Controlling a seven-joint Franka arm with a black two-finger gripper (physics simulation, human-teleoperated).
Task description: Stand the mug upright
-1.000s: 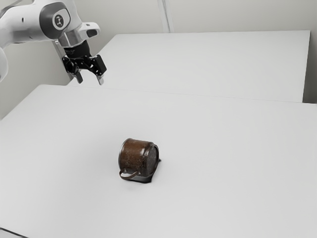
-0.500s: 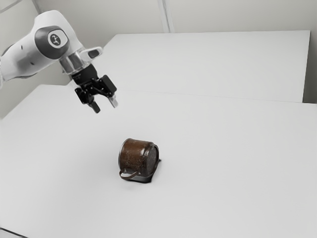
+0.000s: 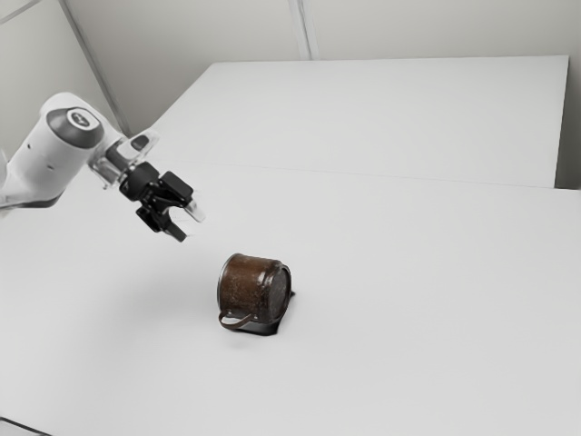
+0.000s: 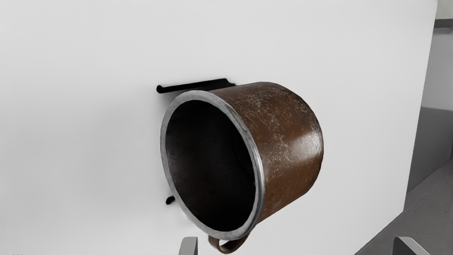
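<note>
The black gripper (image 3: 189, 223) hangs over the table, apart from the mug and toward the exterior view's upper left of it. A brown, worn metal mug (image 3: 247, 285) lies on its side, its base facing the exterior view's right and its handle (image 3: 238, 322) toward that view's bottom. In the wrist view the mug (image 4: 290, 141) turns its dark mouth and grey rim toward the hand. Wide apart, the fingertips of the open gripper (image 4: 294, 246) have nothing held between them, and the handle (image 4: 231, 245) shows near one of them.
The mug lies on a large white table (image 3: 408, 318). Behind it stands another white surface (image 3: 390, 118), with pale walls beyond. A dark cable (image 3: 23, 426) crosses the exterior view's lower left corner. Dark marks or shadow lie beside the mug.
The hand has come down from the exterior view's upper left and tilted, bringing the gripper closer to the mug. The mug has stayed where it was.
</note>
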